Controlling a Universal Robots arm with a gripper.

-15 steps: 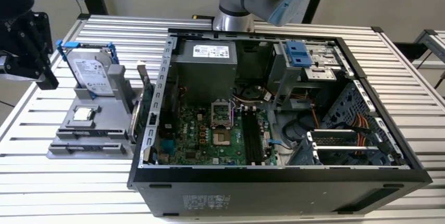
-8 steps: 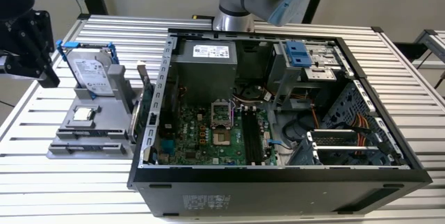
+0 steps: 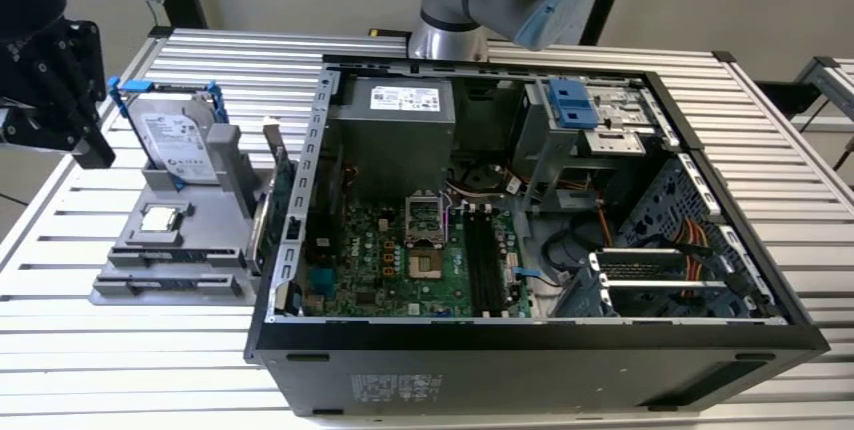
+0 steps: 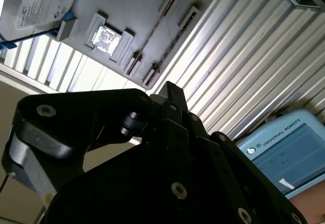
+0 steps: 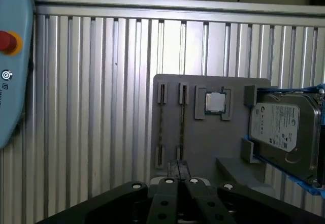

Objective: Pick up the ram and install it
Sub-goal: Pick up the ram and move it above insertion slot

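Two thin dark strips, seen edge-on, stand side by side in the slots of a grey fixture (image 5: pixel 203 132). I take one strip for the ram (image 5: pixel 160 125) (image 4: pixel 155 36). My gripper (image 5: pixel 178 166) (image 4: pixel 170 89) hangs above the fixture's near end, apart from the strips. Its black fingers are pressed together with nothing between them. In the exterior view the gripper (image 3: pixel 94 153) sits at the far left, beside the fixture (image 3: pixel 160 250). The open computer case (image 3: pixel 534 350) shows its motherboard (image 3: pixel 387 260) with long black slots (image 3: pixel 481 262).
The fixture also carries a silver hard drive (image 3: pixel 176 145) (image 5: pixel 284 127) in blue rails, a processor chip (image 3: pixel 160 218) (image 5: pixel 215 102) and an upright green card (image 3: pixel 274 200). A blue teach pendant (image 5: pixel 11 66) (image 4: pixel 287 150) lies on the ribbed aluminium table (image 3: pixel 80 350). The arm's base (image 3: pixel 461 10) stands behind the case.
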